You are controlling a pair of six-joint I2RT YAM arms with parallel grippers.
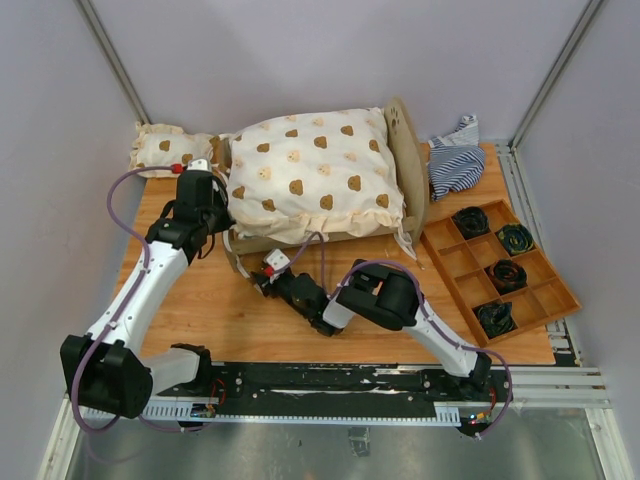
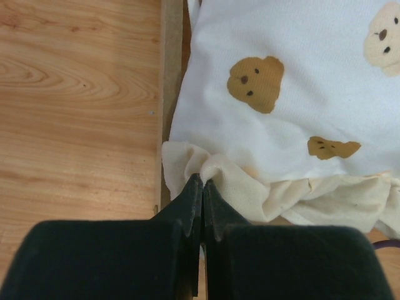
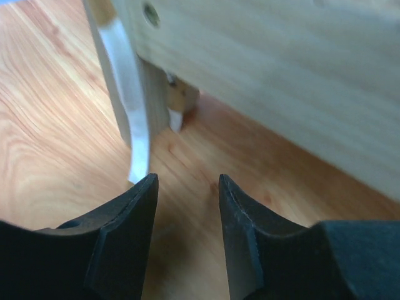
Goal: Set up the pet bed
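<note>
The pet bed (image 1: 403, 165) sits at the back middle of the table (image 1: 230, 310), with a large bear-print cushion (image 1: 315, 170) on it. The left gripper (image 2: 201, 184) is at the bed's left end, fingers pressed together against the cushion's frill. The right gripper (image 3: 186, 181) is low by the bed's near side, fingers apart and holding nothing.
</note>
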